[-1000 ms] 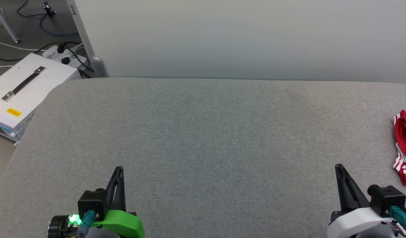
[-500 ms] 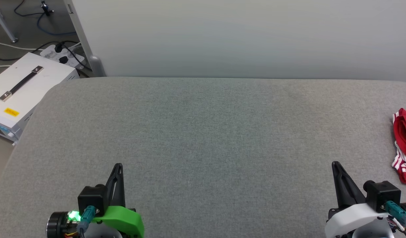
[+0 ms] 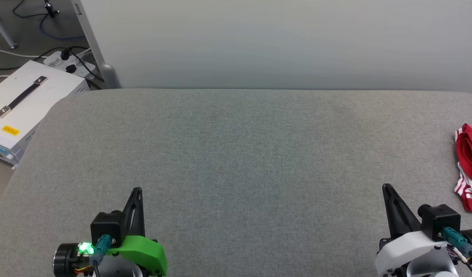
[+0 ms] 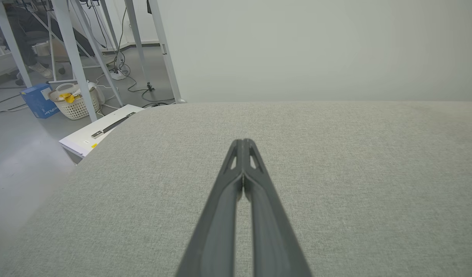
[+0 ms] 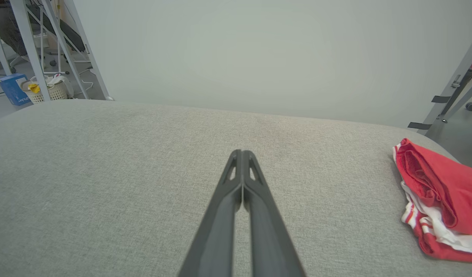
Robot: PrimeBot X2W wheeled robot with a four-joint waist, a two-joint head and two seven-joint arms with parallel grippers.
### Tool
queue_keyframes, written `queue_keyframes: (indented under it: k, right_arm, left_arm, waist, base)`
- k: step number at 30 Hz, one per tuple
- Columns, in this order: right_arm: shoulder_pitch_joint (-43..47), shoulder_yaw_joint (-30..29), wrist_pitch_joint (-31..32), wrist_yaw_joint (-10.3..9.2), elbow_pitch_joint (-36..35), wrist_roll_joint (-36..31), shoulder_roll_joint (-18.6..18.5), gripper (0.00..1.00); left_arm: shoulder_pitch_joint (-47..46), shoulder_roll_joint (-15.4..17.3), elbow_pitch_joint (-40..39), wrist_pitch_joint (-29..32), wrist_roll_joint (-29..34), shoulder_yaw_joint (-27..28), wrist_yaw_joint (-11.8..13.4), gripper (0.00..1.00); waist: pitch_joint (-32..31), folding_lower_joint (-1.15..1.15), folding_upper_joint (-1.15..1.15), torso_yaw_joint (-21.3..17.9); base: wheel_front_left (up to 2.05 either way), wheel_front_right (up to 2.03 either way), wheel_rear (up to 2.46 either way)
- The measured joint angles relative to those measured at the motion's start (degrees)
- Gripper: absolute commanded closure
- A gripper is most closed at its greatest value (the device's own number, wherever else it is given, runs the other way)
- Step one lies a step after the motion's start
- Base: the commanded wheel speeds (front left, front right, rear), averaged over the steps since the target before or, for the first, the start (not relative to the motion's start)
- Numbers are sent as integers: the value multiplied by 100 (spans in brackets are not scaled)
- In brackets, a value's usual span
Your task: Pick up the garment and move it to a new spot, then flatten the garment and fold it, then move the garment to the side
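**Both grippers shut over the pad, the garment folded off to your right**

Nearest to you, at the bottom of the head view, the left gripper (image 3: 137, 190) sits at the lower left on its green mount, and the right gripper (image 3: 385, 187) at the lower right on its white mount. Each has its two dark fingers pressed together into a single point, and neither holds anything. The wrist views confirm it: the tips meet with no gap, and both hover above the grey fabric-covered surface (image 3: 236, 154).

Past the right gripper and out to its right lies the garment (image 5: 439, 188) — a folded red bundle with white cloth and red-and-white striped trim showing along its near side. It rests on the grey surface close to the rounded right edge, well apart from both grippers, and the head view's right border cuts part of it off.

Farther on, off the left corner of the surface, a white case (image 3: 26, 102) with a black handle and a yellow label stands on the floor. Behind it are a power strip (image 3: 67, 61) and loose cables — and, in the left wrist view, a pale laundry basket (image 4: 75, 107) beside a blue box (image 4: 38, 100). A plain pale wall (image 3: 278, 42) closes the far side.
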Motion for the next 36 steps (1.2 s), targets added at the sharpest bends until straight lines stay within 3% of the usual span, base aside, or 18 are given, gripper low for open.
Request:
queue_keyframes:
  k: [36]
  right_arm:
    - [-214,146,412,0,-63,-215,4,100]
  left_arm:
    - [-206,-20,-140,414,132,87,46,100]
  waist:
    - [79,0,0,-88]
  base:
    - [0,0,0]
